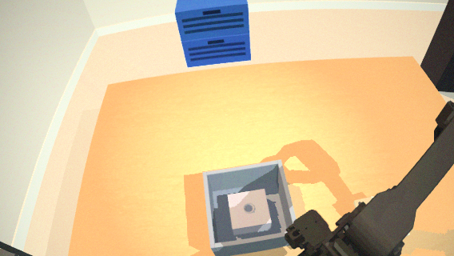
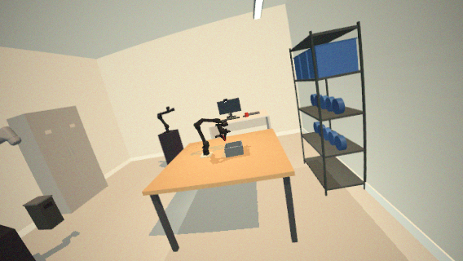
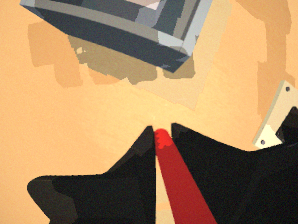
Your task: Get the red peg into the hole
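Got the red cylindrical peg clenched in my black fingers, tilted in wrist cam, above the wooden desk & outside the grey open box, tbh just beside it. Box's well in from the desk edges.

No text, label, brand, number or sign can be read in any of the three views.
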